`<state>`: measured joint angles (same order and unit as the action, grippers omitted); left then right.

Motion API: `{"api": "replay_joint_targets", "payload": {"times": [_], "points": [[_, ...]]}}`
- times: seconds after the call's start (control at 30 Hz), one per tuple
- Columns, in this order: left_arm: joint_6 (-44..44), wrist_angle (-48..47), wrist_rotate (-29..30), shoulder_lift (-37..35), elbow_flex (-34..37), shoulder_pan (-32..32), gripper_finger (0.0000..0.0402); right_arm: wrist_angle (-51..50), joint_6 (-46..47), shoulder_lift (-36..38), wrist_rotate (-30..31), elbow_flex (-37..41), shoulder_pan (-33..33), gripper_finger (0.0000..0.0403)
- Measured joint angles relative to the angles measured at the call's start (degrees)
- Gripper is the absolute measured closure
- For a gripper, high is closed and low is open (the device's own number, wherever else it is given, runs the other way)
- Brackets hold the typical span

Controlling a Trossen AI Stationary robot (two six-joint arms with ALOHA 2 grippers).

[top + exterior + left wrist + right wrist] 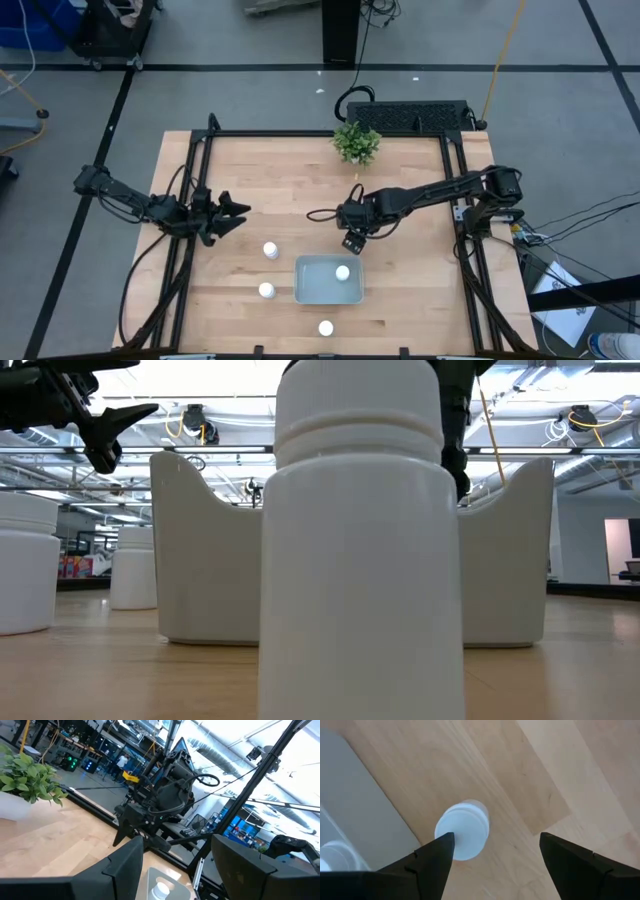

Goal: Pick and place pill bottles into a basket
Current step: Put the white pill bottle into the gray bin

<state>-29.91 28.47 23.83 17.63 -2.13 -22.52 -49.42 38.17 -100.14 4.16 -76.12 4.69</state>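
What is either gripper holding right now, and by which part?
Nothing is held. The right gripper is open above a pill bottle standing on the table beside the basket; the left gripper is open and empty over the table.

Counts on the worktop (420,300)
Five bottles (271,250), one inside the basket (303,290) and four outside it; one basket, one plant (356,143), two arms (420,195).

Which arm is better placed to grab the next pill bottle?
Right: right end effector hovers open directly over a pill bottle beside the basket; left end effector is over none.
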Motion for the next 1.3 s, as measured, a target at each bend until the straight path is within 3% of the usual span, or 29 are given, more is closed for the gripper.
{"api": "replay_joint_targets", "payload": {"times": [0.5, 0.77, 1.3], "points": [[0.2, -0.4, 0.2, 0.0, 0.0, 0.0, 0.0160, 1.1, -0.3, 2.3, -1.5, 0.1, 0.3, 0.0117], [0.3, -0.4, 0.3, 0.0, 0.0, 0.0, 0.0160, 7.2, -0.8, 2.2, -3.2, 0.1, 2.2, 0.0117], [0.2, -0.4, 0.3, 0.0, 0.0, 0.0, 0.0160, 4.1, -0.3, 0.1, 0.2, 0.1, 3.3, 0.0117]]}}
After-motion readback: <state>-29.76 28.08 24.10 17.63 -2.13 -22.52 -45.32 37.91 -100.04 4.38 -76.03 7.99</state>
